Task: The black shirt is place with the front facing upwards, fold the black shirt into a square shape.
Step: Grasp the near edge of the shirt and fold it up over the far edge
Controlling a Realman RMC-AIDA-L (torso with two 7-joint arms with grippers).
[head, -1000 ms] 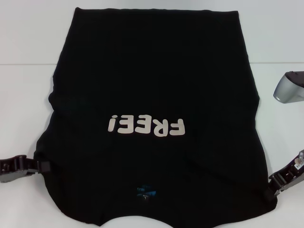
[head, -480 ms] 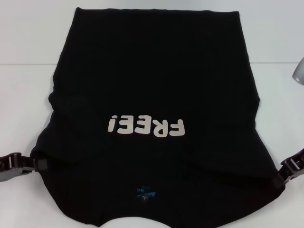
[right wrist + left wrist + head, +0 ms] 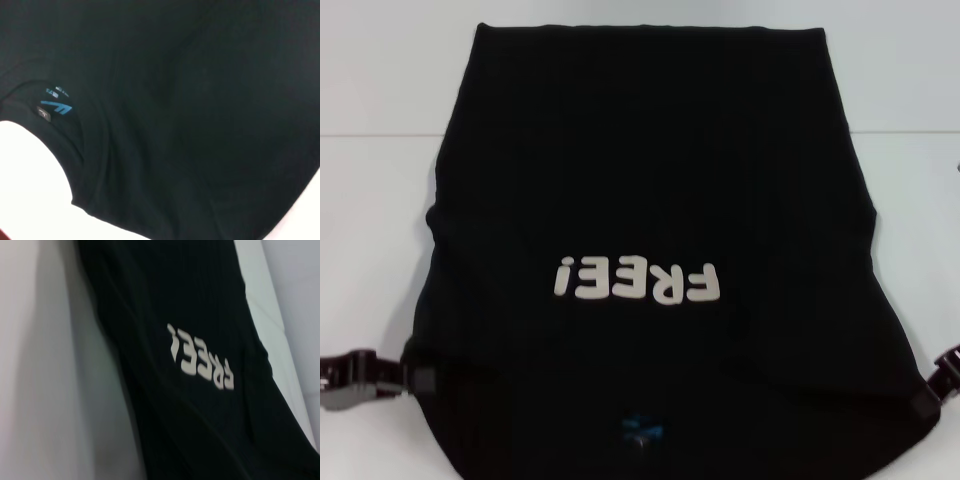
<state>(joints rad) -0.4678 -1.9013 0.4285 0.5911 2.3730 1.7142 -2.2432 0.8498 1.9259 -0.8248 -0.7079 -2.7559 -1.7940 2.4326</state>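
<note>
Black shirt [image 3: 650,200], one only, lies front up on the white counter [image 3: 380,220], lettering [image 3: 638,281] and blue neck tag [image 3: 642,428] near the robot. Since a moment ago it has shifted slightly toward the robot, and both side edges look drawn up. The left tool [image 3: 408,378] and right tool [image 3: 928,392] each pinch a shoulder edge, clamped on cloth. Probably the shirt is being dragged toward the robot. Two tools, one shirt.
</note>
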